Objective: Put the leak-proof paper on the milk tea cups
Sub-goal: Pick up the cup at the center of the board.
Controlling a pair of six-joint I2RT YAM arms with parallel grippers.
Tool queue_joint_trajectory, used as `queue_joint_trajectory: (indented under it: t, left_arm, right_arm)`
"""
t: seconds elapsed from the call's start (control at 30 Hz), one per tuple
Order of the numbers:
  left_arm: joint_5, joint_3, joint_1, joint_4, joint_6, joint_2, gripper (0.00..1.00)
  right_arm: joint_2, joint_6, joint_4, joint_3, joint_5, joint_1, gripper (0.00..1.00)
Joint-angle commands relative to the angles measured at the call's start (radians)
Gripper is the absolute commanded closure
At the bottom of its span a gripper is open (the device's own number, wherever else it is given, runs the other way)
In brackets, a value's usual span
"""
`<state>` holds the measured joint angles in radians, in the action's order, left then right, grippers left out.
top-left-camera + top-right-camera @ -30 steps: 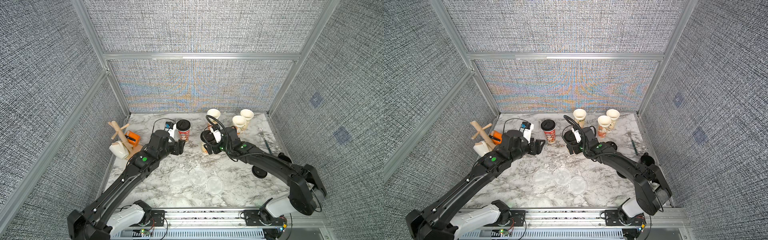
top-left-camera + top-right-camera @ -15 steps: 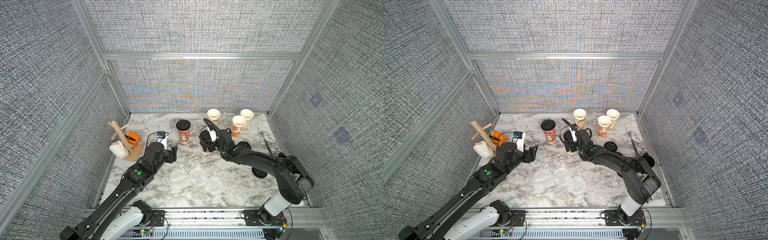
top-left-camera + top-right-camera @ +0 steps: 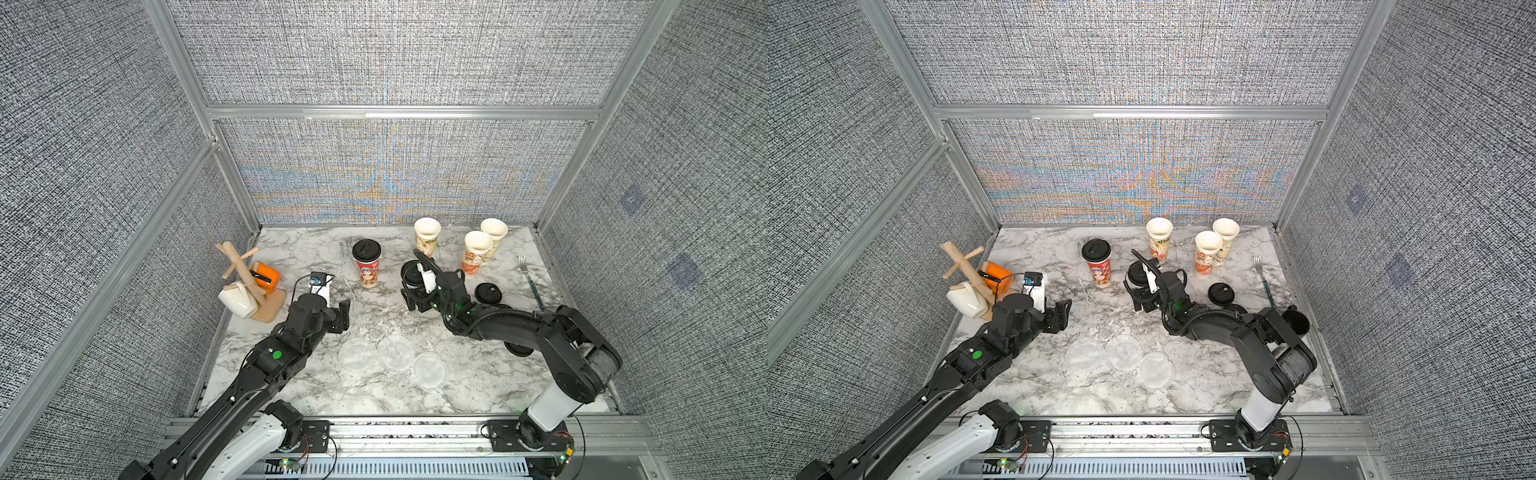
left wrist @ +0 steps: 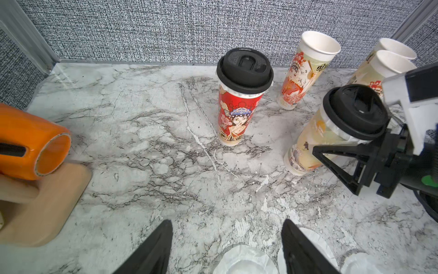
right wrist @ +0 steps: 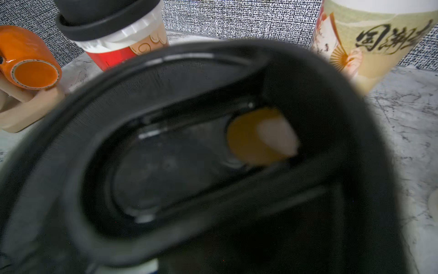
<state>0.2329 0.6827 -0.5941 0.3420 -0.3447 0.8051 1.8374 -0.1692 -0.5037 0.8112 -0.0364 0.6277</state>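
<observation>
Three loose discs of leak-proof paper (image 3: 397,351) lie side by side on the marble near the front. Two milk tea cups carry black lids with a white paper rim under them: a red one (image 3: 366,270) and a cream one (image 4: 308,142). Three open cups (image 3: 478,251) stand at the back right. My left gripper (image 4: 226,221) hangs open and empty just behind the discs. My right gripper (image 3: 415,303) is open, its jaws wide on either side of the cream lidded cup. That cup's lid (image 5: 189,154) fills the right wrist view and hides the fingers.
A wooden mug tree (image 3: 249,282) with a white mug (image 3: 237,301) and an orange mug (image 3: 266,276) stands at the left edge. A loose black lid (image 3: 489,293) and a fork (image 3: 530,282) lie at the right. Fabric walls close in three sides.
My left arm has drawn back from the red lidded cup towards the front, still open. My right arm has folded in while its gripper stays at the cream lidded cup.
</observation>
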Motion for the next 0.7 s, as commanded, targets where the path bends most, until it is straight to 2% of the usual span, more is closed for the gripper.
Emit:
queue_joint_trajectory:
  t: [0.0,0.17,0.33,0.53,0.67]
  left_arm:
    - [0.011,-0.003,0.000,-0.009,-0.004,0.002,0.26]
    - [0.027,-0.016,0.000,0.002,-0.005,0.002,0.26]
    - [0.042,-0.033,0.000,0.003,-0.001,-0.014,0.26]
    - [0.063,-0.049,0.000,-0.001,0.015,-0.038,0.26]
    - [0.065,-0.057,0.001,-0.008,0.021,-0.047,0.26]
  right_arm:
    - [0.016,0.015,-0.170,-0.042,0.037,-0.003,0.02]
    - [0.053,0.016,-0.322,-0.098,0.040,-0.011,0.02]
    - [0.079,0.023,-0.391,-0.104,0.033,-0.013,0.02]
    - [0.093,0.052,-0.364,-0.073,0.018,-0.013,0.03]
    - [0.098,0.072,-0.324,-0.050,0.012,-0.013,0.07]
